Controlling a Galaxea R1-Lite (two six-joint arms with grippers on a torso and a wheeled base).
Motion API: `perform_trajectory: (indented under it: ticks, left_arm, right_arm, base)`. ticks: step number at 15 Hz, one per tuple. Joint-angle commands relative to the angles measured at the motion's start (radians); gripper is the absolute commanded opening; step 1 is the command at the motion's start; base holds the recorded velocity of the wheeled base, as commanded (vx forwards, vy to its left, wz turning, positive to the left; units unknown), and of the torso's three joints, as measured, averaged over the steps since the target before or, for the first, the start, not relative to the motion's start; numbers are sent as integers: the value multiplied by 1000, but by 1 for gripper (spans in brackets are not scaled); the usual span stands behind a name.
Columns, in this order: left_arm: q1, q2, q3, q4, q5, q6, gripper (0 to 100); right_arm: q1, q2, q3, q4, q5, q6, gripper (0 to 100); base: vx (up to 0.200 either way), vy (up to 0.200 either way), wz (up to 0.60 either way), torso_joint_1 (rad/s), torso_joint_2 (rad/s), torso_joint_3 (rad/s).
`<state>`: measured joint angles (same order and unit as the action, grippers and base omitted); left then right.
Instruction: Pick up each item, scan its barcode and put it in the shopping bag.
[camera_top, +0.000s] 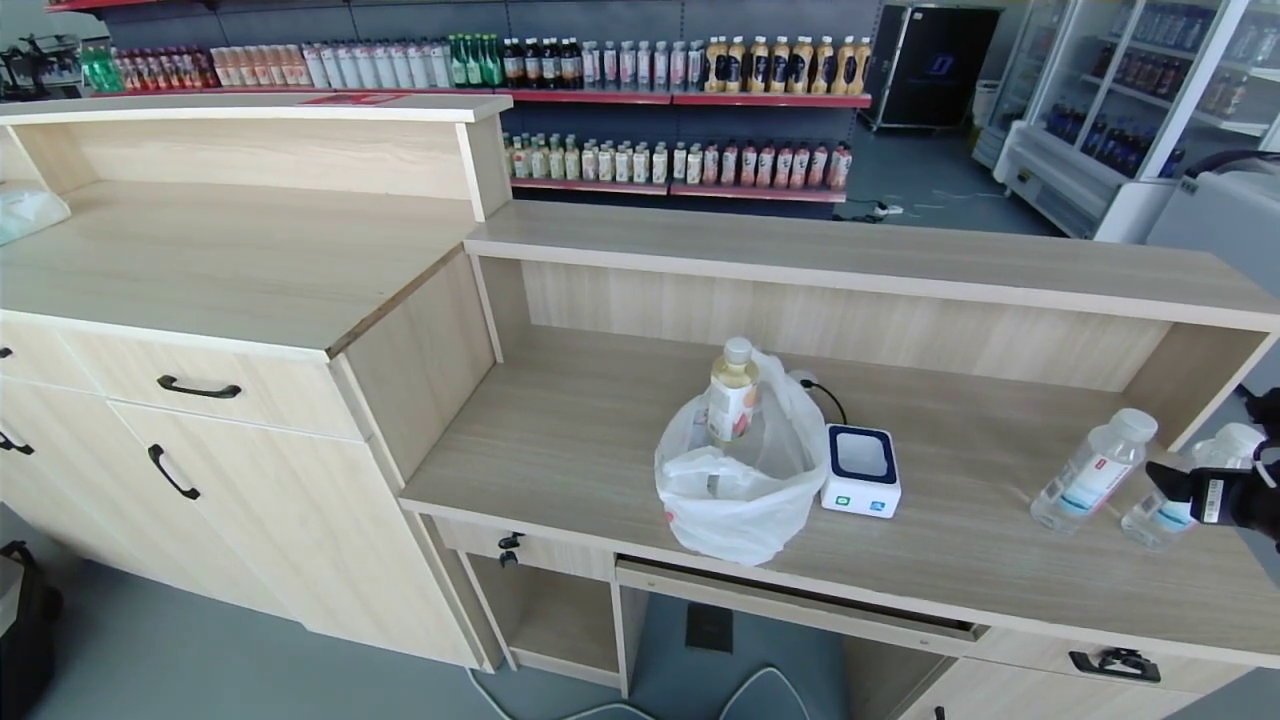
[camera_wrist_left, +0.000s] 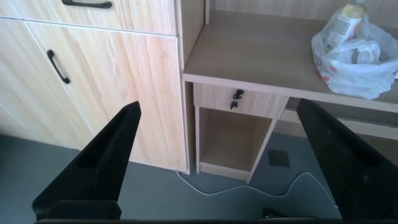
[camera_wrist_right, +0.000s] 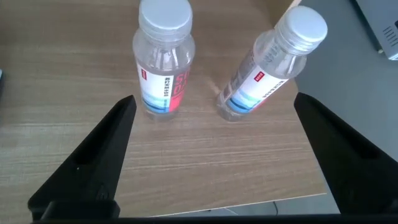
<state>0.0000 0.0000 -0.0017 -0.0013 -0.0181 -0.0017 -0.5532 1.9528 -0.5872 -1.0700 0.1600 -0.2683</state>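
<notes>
Partly filled shopping bag, scanner and two water bottles on the counter

Centrally on the counter (camera_top: 600, 440) a white plastic shopping bag (camera_top: 735, 500) is seen, its mouth open upward. A drink bottle (camera_top: 732, 395) with pale yellow contents and a white cap is held upright inside it, its neck and shoulders rising above the rim. Just beside the bag, on the robot's right, a white scanner (camera_top: 861, 468) with a dark-framed window is placed. A black cable (camera_top: 830, 398) is led away behind it. Well apart from these, toward the counter's right end, a first water bottle (camera_top: 1092, 470) and a second water bottle (camera_top: 1228, 448) are stood near each other without touching. Both are clear and white-capped. The right end effector (camera_wrist_right: 214, 99) is positioned at the counter's right front, facing these two bottles, with its jaws spread wide and nothing gripped. It overlaps the second water bottle in the head view, but no contact is made. The left end effector (camera_wrist_left: 219, 104) is likewise spread wide and empty. It is positioned above counter height over the grey floor (camera_wrist_left: 155, 193), before the wooden cabinet (camera_wrist_left: 112, 74) that adjoins the counter on the robot's left. Shelves (camera_top: 680, 160) stocked with drinks are visible behind the counter.
</notes>
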Motion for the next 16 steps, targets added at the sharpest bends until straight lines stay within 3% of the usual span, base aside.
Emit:
perform_trajectory:
  ticks: [1, 16]
  left_arm:
    - [0, 0, 0, 0, 0, 0, 100]
    - [0, 0, 0, 0, 0, 0, 100]
  right_arm:
    - [-8, 51, -3, -21, 1, 3, 100]
    - [55, 324, -120, -226, 13, -22, 100]
  base:
    - [0, 0, 0, 0, 0, 0]
    - [0, 0, 0, 0, 0, 0]
